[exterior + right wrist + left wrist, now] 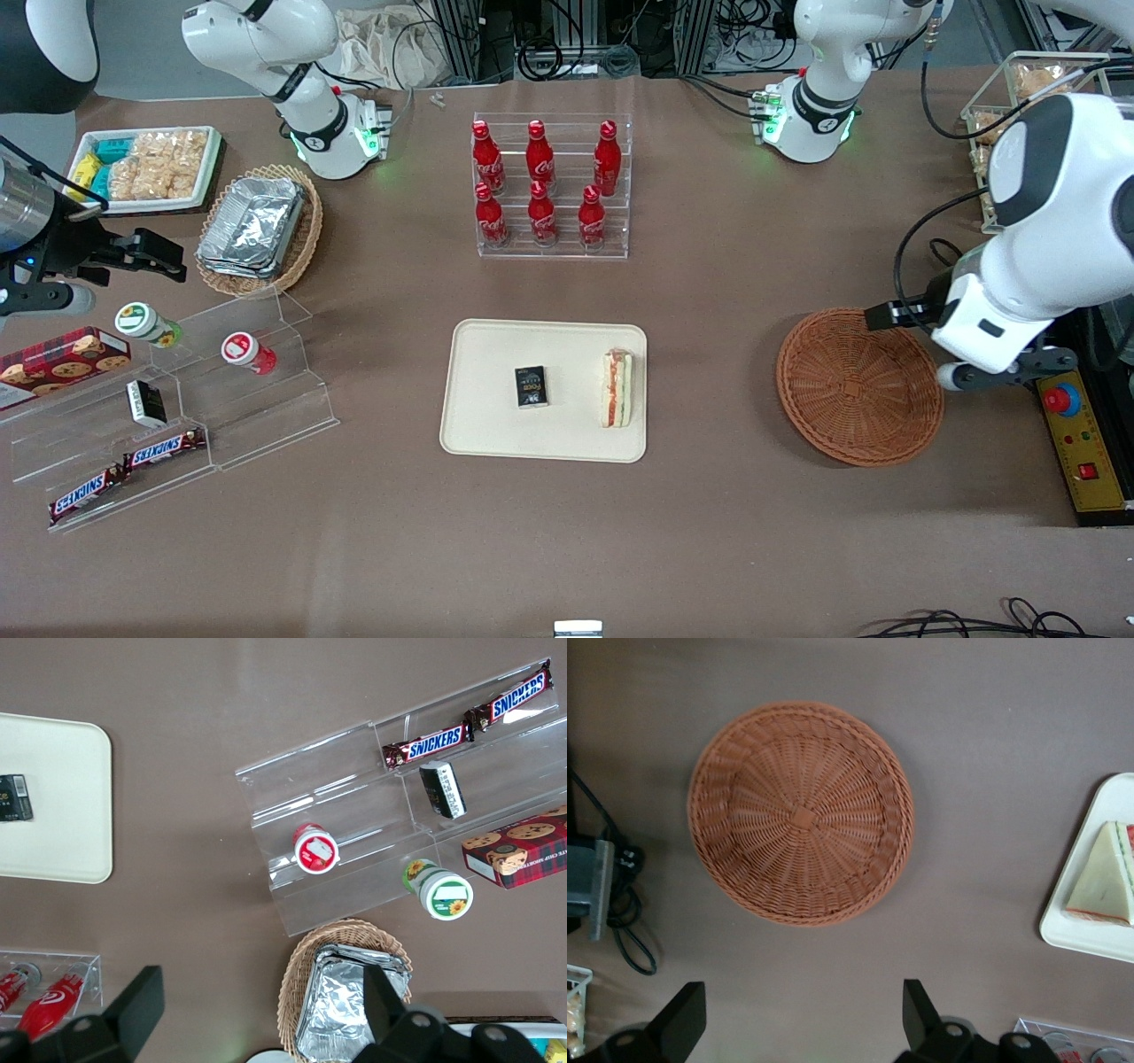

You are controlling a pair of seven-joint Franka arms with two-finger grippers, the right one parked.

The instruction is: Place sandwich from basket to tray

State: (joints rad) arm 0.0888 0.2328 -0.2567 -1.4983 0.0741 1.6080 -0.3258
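Already the sandwich [617, 387] is seen lying on the tray [496, 434], beside a small black box [532, 387], while the empty basket [858, 386] sits under the raised gripper [802, 1014], jaws spread wide; a clear upward retreat is advised.

The working arm [1045, 239] has glossy white rounded shells with dark grey joint bands, and black cables run along it. Its base [811, 115] shows green lights. The claw [802, 1023] has two black wedge-shaped fingers [920, 1010] standing wide apart.
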